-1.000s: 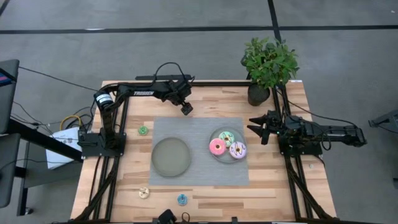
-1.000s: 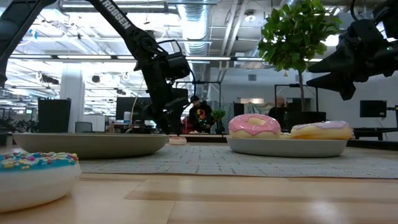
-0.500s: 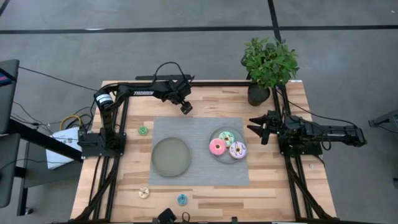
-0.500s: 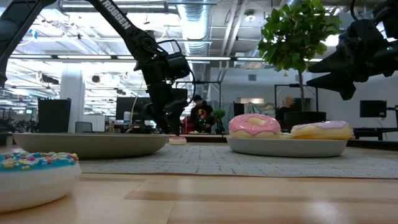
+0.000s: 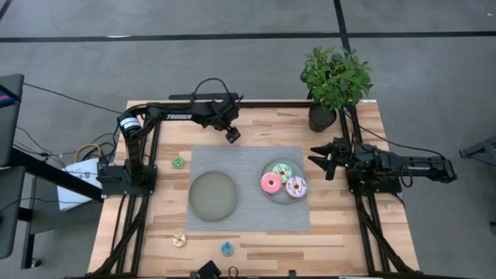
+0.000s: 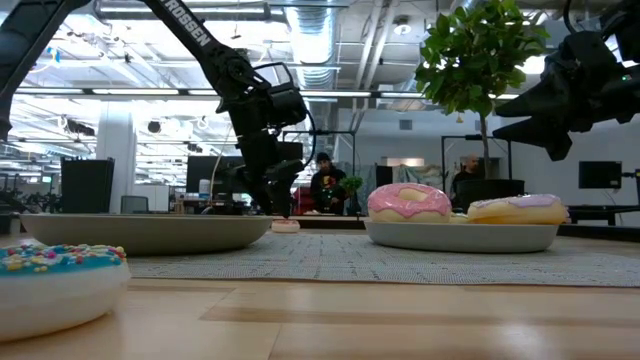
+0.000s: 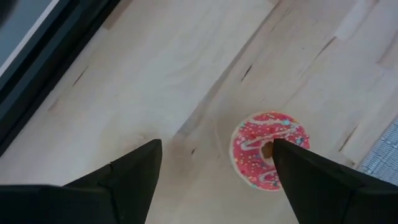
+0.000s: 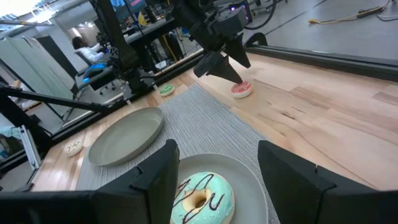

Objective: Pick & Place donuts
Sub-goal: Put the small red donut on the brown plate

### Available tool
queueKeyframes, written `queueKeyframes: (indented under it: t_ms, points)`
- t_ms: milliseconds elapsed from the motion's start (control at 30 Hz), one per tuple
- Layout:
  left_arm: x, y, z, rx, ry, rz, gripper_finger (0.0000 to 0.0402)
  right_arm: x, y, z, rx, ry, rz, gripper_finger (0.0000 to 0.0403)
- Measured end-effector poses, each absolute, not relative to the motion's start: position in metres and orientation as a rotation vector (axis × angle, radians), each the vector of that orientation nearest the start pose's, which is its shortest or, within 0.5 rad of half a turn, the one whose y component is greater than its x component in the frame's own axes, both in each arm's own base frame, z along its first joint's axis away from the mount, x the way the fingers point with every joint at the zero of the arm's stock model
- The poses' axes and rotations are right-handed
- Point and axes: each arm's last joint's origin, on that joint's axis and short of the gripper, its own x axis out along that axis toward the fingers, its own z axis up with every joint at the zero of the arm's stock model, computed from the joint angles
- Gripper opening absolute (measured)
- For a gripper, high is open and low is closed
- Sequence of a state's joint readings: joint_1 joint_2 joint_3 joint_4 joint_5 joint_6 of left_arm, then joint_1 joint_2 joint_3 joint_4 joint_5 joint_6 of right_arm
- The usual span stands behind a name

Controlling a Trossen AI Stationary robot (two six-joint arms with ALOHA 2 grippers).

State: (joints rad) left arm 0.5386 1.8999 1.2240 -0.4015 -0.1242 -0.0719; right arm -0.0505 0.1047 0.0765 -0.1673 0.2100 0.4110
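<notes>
Plates: your round grey-green plate (image 5: 285, 188) holds three large donuts (image 5: 271, 183); its twin (image 5: 214, 194) is bare. Left gripper (image 7: 214, 180) gapes wide above the tiny red donut (image 7: 271, 158); right gripper (image 5: 325, 161) half-spread, holding nothing.

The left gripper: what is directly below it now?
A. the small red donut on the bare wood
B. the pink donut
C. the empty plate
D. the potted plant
A: the left gripper hangs open over the small red donut, which lies on bare wood just off the grey mat.
</notes>
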Motion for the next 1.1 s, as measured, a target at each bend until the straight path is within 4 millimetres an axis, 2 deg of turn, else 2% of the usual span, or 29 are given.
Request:
queueKeyframes:
  t_ms: [1100]
  points:
    - [0.3250, 0.1922, 0.1574, -0.308, 1.045, 0.666, 0.0298, 0.0979, -0.0110, 0.1655, 0.391, 0.139, -0.296, 0.0209]
